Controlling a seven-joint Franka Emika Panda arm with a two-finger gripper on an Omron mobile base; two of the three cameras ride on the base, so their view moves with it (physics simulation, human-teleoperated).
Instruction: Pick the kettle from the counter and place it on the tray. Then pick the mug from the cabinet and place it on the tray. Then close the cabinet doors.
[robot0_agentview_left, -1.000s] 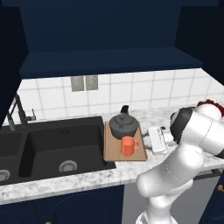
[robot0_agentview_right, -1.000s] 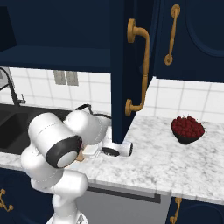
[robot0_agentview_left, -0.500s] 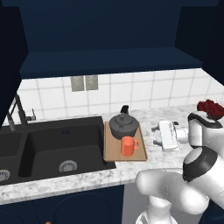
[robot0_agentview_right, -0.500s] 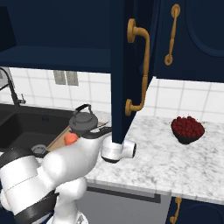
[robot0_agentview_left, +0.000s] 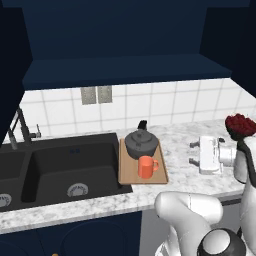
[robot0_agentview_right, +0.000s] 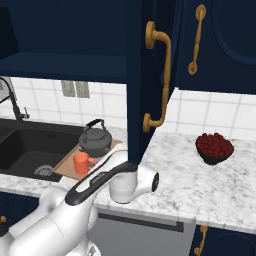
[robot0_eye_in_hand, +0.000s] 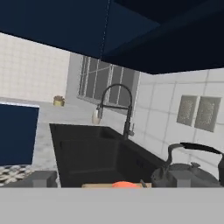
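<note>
1. Since a second ago the arm has been swinging away from the tray (robot0_agentview_left: 126, 176): its elbow is dropping low in front of the counter (robot0_agentview_left: 180, 145), and the gripper (robot0_agentview_left: 195, 153) is now hanging over the bare marble to the right of the tray, fingers (robot0_agentview_left: 193, 145) spread wide and holding nothing.
2. The kettle (robot0_agentview_left: 141, 143) and the mug (robot0_agentview_left: 146, 167) are both sitting on the tray, mug just in front of the kettle, so what is remaining looks like closing the cabinet doors (robot0_agentview_right: 139, 80).
3. The forearm (robot0_agentview_right: 107, 172) is slanting up to the wrist, the gripper pointing back toward the tray, while the open door with its gold handle (robot0_agentview_right: 159, 80) is hanging right of the tray, just above the wrist.
4. Risk, as I judge it: rising from here, the wrist could be catching the door's lower edge, or a wide elbow sweep could be clipping the bowl of red fruit (robot0_agentview_right: 214, 148) farther right of the tray.
5. The hand view is looking over the tray toward the sink faucet (robot0_eye_in_hand: 114, 109).
</note>
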